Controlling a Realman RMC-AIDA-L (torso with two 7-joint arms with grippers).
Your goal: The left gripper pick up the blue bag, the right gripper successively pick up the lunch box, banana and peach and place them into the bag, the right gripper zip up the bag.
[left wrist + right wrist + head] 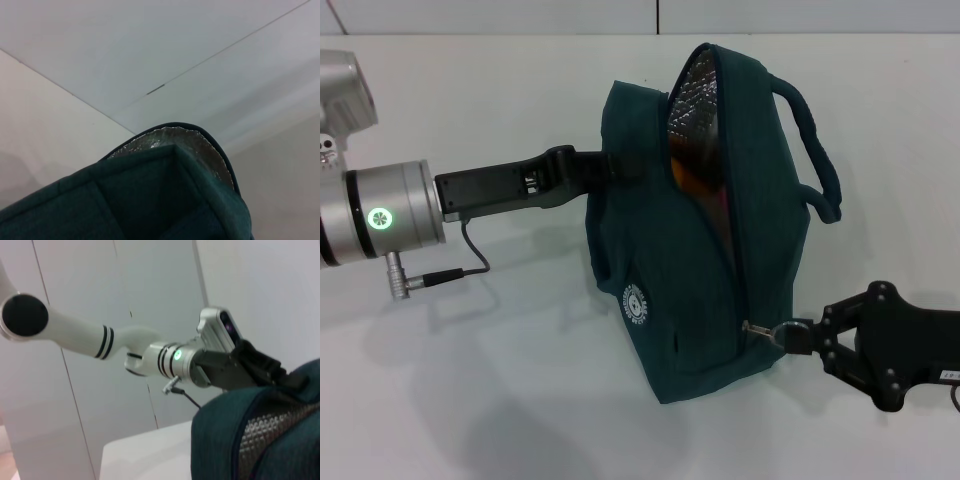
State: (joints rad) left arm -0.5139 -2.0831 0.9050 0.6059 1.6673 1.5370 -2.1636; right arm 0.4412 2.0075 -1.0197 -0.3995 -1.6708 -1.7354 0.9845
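On the white worktop [470, 400] we hold the blue bag [665, 270] with our left claw [605, 165] clenched on its edge. Its zip [732, 230] runs away from our right claw [800, 335], which pinches the ring pull [757, 328] at the near end.

Readable markings: none legible.

I am seeing one printed mark only, a small round white logo [637, 302] sitting on the side panel of the blue bag [660, 280] in the head view; it is showing a ring of lettering around a centre emblem, but I am not making out a single word of it. Near the lower right edge of the same view, a small pale label [948, 376] is showing on the right arm's dark housing, its characters too small for me to read. Both wrist views are showing no text.
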